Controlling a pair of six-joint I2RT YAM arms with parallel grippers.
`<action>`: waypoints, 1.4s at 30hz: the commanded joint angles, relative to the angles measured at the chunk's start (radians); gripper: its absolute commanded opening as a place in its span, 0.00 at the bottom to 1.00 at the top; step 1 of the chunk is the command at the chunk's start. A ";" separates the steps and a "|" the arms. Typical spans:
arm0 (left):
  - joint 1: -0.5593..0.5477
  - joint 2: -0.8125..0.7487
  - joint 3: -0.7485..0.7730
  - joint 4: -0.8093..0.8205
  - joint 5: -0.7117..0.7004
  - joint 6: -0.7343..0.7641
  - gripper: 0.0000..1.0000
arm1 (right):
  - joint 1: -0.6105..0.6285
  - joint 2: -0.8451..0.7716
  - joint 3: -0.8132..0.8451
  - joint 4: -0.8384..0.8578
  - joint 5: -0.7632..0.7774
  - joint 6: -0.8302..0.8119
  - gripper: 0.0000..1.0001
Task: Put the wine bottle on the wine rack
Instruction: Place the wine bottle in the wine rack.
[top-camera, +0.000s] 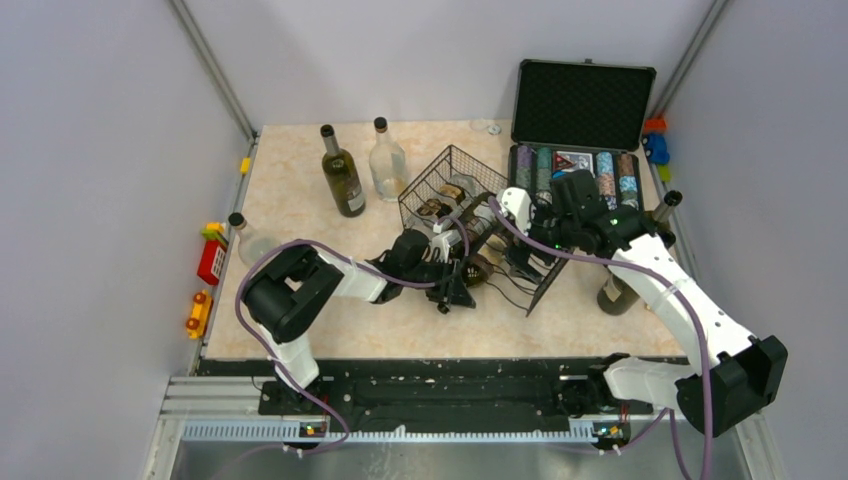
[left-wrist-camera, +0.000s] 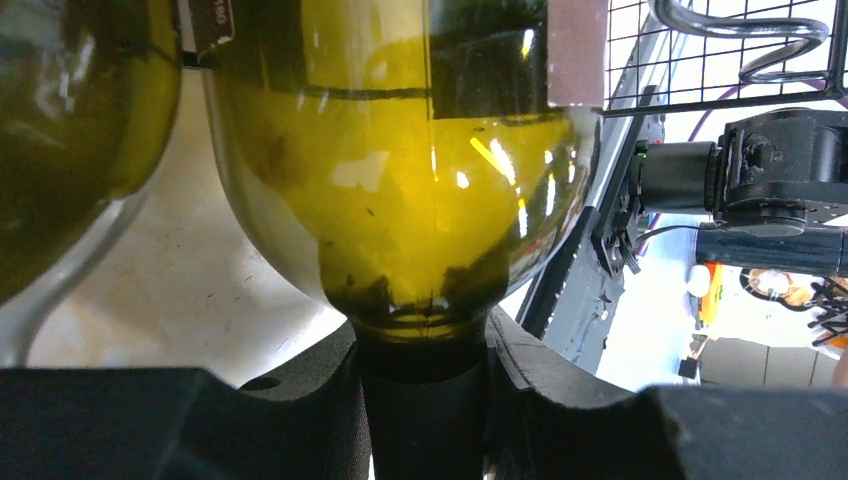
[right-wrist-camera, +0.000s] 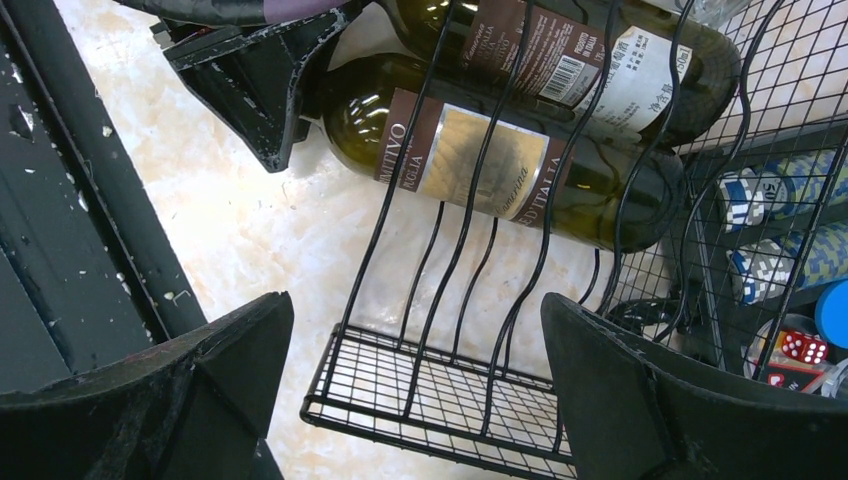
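Grip check: left gripper (left-wrist-camera: 425, 395) is clamped on the neck of the wine bottle (left-wrist-camera: 400, 200), green glass shoulder just above the fingers (left-wrist-camera: 520, 370). In the right wrist view the bottle lies on its side in a cradle of the wine rack (right-wrist-camera: 440, 400), which sits mid-counter, a little toward the right edge. The neck pokes out toward the left edge. A second bottle (right-wrist-camera: 590, 60) lies in the next cradle; I cannot tell if the two touch. Right gripper (right-wrist-camera: 415, 330) hangs over the rack's end, fingers wide apart, holding nothing.

My read: placement is nearly done and release is the step in hand. I would first confirm the body rests fully on the wires, then part the left jaws slowly. Retreat should run straight along the neck axis with no lift, so the bottle is not dragged out or knocked against its neighbour.
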 joint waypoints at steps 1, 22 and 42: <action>-0.037 0.002 0.042 0.129 0.064 0.069 0.00 | -0.007 -0.020 0.000 0.028 -0.005 -0.012 0.97; -0.061 -0.013 0.031 0.153 0.071 0.007 0.00 | -0.007 -0.012 -0.029 0.042 -0.003 -0.014 0.97; -0.112 0.001 0.043 0.079 0.012 0.006 0.14 | -0.007 -0.026 -0.041 0.037 0.016 -0.018 0.97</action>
